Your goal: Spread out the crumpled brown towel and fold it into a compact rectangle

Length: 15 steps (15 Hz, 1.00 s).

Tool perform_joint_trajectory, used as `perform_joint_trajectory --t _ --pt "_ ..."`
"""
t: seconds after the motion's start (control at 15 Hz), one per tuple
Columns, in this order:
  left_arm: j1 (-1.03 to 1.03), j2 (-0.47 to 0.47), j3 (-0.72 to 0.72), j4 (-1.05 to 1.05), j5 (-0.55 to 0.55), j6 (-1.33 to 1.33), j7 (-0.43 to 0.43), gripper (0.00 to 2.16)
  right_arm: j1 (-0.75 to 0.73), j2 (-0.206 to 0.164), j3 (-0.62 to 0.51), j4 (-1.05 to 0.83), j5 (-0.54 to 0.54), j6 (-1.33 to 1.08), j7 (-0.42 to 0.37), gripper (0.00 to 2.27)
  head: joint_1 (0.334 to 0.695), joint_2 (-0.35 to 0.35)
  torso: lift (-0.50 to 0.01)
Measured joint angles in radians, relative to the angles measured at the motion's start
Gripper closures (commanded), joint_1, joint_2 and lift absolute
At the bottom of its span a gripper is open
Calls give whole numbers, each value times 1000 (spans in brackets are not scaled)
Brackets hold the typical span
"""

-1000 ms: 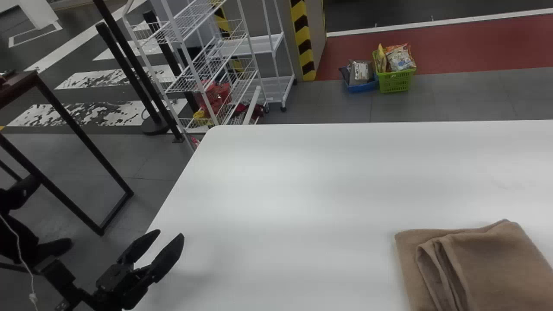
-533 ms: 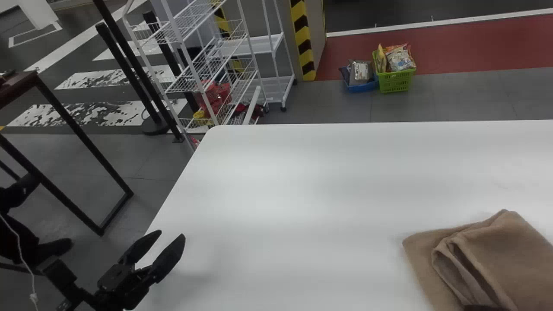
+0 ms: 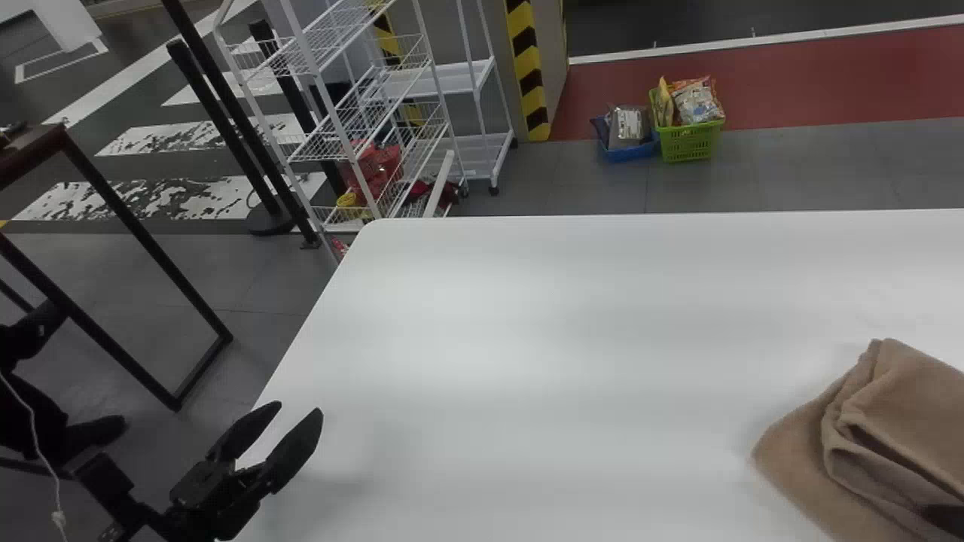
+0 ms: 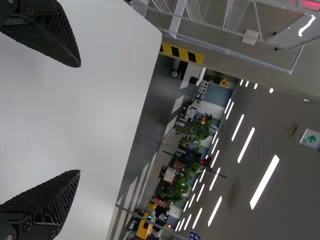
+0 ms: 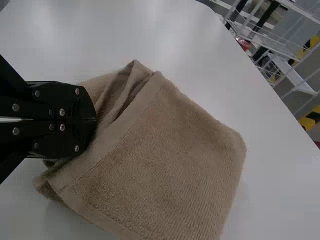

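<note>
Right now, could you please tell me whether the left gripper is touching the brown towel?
Apart. In the head view, a wide stretch of white tabletop lies between the left gripper and the towel.

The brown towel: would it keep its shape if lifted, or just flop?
The brown towel would probably sag and partly unfold, since its layers lie loosely with soft, wavy edges. It looks light, being only cloth. Its fuzzy, ribbed surface suggests it wouldn't be very slippery.

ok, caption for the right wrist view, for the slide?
Right gripper, fingers together, at the edge of the folded brown towel on the white table.
</note>
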Motion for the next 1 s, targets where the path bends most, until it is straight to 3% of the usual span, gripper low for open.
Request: perform_joint_trajectory --t 0.13,0.4,0.53,0.6,0.87,1.0 --pt "0 0 -5 0 0 0 1 46 -25 -21 -52 1 22 0 8 2071 695 344 -127" --pt "0 -1 -10 0 -2 0 3 46 -74 -80 -119 53 63 0 12 2064 695 244 -127" --pt "0 -2 -10 0 -4 -1 4 46 -80 -94 -136 61 68 0 43 2064 695 232 -127" --pt "0 -3 -11 0 -5 -1 3 46 -83 -100 -142 56 72 0 71 2044 695 228 -127" --pt "0 -4 -12 0 -6 -1 4 46 -44 -117 -129 -82 149 0 335 1997 695 266 -127" --pt "0 -5 -12 -3 -6 0 4 46 -7 -119 -97 -173 207 0 406 1997 695 292 -127"
